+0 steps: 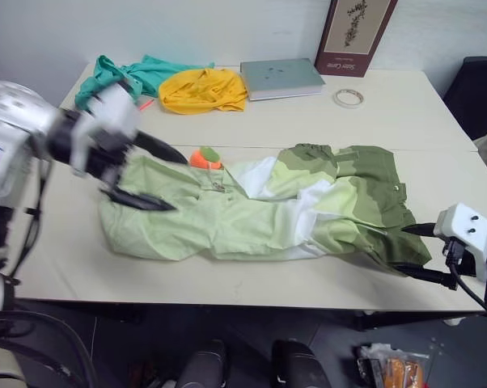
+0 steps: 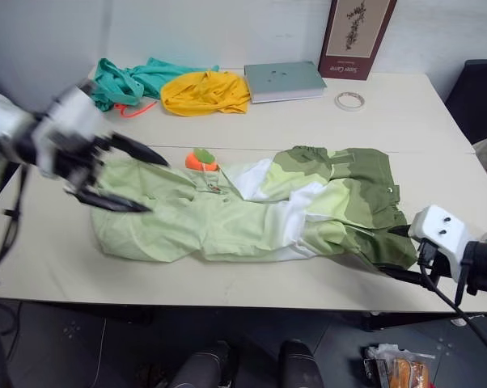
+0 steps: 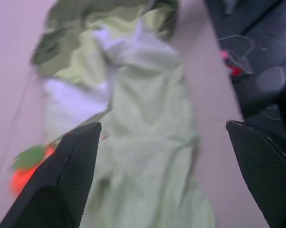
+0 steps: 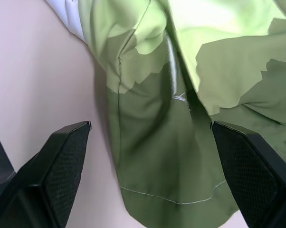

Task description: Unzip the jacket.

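nearby, orange toy [image 1: 201,157] touches jacket [image 1: 260,212]; left gripper [image 1: 158,176], right gripper [image 1: 417,252] jaws agape, empty.

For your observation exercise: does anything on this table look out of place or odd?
Yes: a small orange and green object lies against the far edge of the rumpled jacket, unlike the other garments, which are piled at the table's far end.

Jacket [image 1: 268,214] spread on table [image 1: 227,279], left claw [image 1: 150,174] open above its pale-green end, right claw [image 1: 417,252] open at olive end
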